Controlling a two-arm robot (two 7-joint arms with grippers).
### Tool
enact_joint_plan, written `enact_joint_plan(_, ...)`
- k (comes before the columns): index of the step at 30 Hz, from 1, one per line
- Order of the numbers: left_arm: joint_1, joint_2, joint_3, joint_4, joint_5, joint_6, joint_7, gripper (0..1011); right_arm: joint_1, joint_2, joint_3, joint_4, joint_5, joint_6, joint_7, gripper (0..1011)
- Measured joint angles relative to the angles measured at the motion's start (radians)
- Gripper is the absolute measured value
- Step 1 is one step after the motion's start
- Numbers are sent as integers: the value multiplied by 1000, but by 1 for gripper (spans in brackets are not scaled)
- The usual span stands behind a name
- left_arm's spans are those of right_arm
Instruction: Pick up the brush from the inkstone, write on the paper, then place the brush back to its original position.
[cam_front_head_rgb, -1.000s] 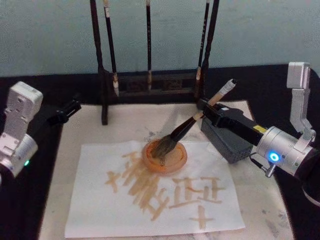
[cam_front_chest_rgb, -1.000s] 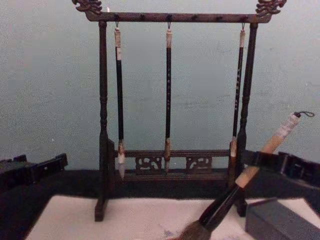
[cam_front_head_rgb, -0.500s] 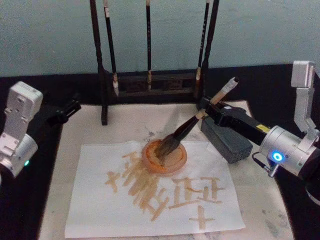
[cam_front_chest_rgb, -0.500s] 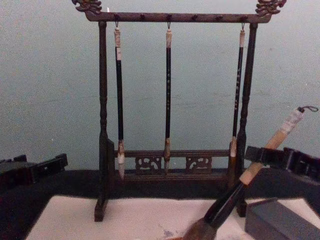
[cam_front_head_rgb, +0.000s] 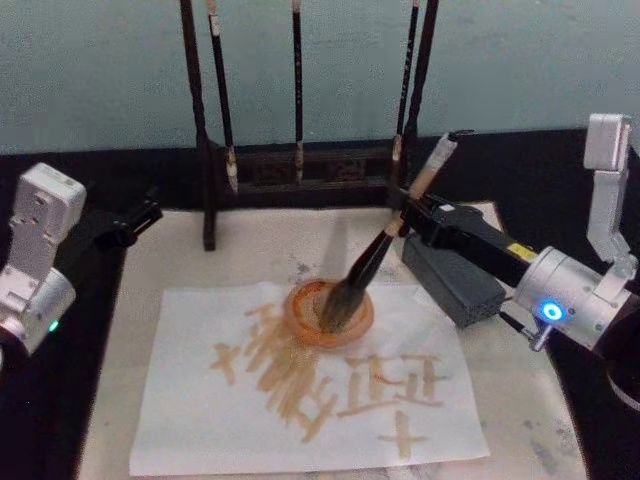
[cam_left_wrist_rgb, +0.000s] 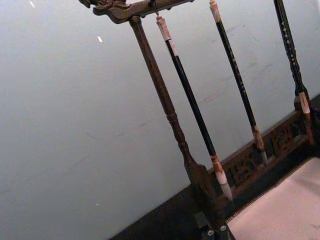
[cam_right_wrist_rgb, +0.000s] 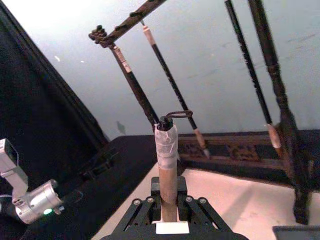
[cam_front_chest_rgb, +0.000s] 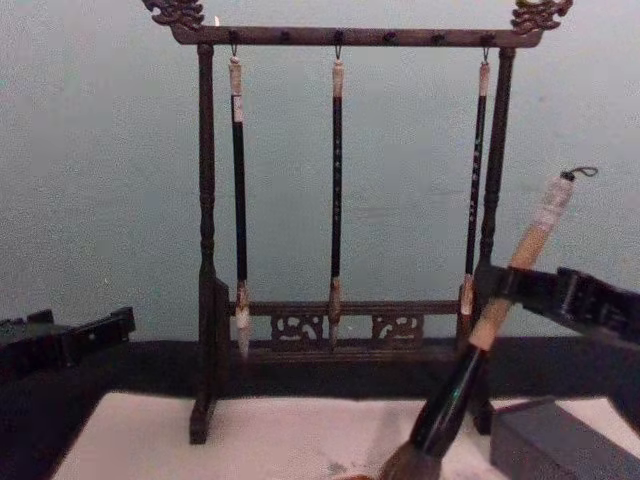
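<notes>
One arm works: the right gripper is clenched on the tan upper shaft of the brush, whose bristles slant down from it into the orange dish on the paper, seemingly a dip between strokes. Next the tip must lift clear of the dish rim before going to the paper or to the inkstone just beneath the gripper; the left gripper sits parked far aside.

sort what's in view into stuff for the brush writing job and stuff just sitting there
In the job: brush, held by the right gripper, bristles in the orange dish; inkstone; paper.
Lying about: rack of three thin brushes; left gripper, parked at the left.
</notes>
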Motion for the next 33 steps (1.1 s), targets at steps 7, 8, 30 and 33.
enact_joint_plan(7,0,0,0,0,0,0,0,1002,16,-8,-18,0,0,3,10,190)
enact_joint_plan(8,0,0,0,0,0,0,0,1000,17,-9,-19,0,0,4,10,190)
enact_joint_plan(30,0,0,0,0,0,0,0,1002,66,-35,-69,7,-10,29,3,190)
enact_joint_plan(33,0,0,0,0,0,0,0,1002,72,-37,-77,0,-13,34,3,190)
